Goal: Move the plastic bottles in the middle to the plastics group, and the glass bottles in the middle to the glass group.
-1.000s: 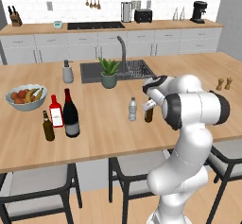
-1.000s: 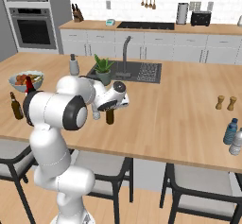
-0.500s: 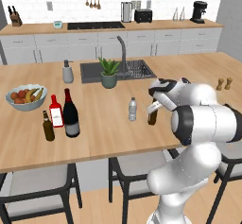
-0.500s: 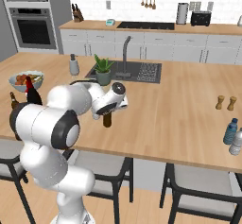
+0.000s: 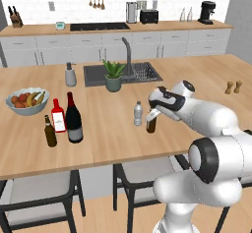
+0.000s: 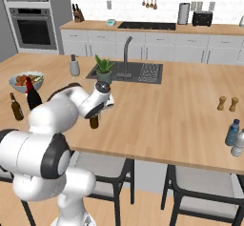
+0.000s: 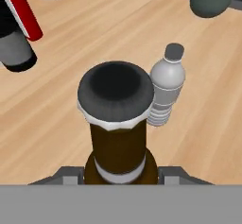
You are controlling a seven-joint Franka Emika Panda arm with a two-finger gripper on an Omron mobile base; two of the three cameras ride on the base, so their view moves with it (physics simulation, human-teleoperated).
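The claw (image 5: 153,115) was down over the small brown beer bottle (image 5: 151,124) near the middle of the wooden worktop (image 5: 108,138), its two sides set around the bottle's neck. In the hand view that bottle (image 7: 118,138) stood upright right under the camera, its dark cap and pale neck band rising between the fingertips (image 7: 66,173), which sat on either side of its shoulders; the claw looked clamped on it. The bottle's base was off the worktop as far as the base views showed. From the right base view the claw (image 6: 97,109) covered the top of the beer bottle (image 6: 94,122).

Just beside the beer bottle, on its left in the left base view, stood the small clear water bottle (image 5: 138,114), upright and close but apart from it. The hand view showed the water bottle (image 7: 165,93) just behind and to the right of the beer bottle's cap.

Well to the left on the worktop, the tall dark wine bottle (image 5: 74,119) stood with the red-labelled bottle (image 5: 58,116) touching or nearly touching its side, and the plain dark brown bottle (image 5: 49,131) just in front of them. A fruit bowl (image 5: 25,101) sat behind that cluster. Farther back were a grey soap dispenser (image 5: 71,74), a potted plant (image 5: 113,75) and the sink (image 5: 142,72).
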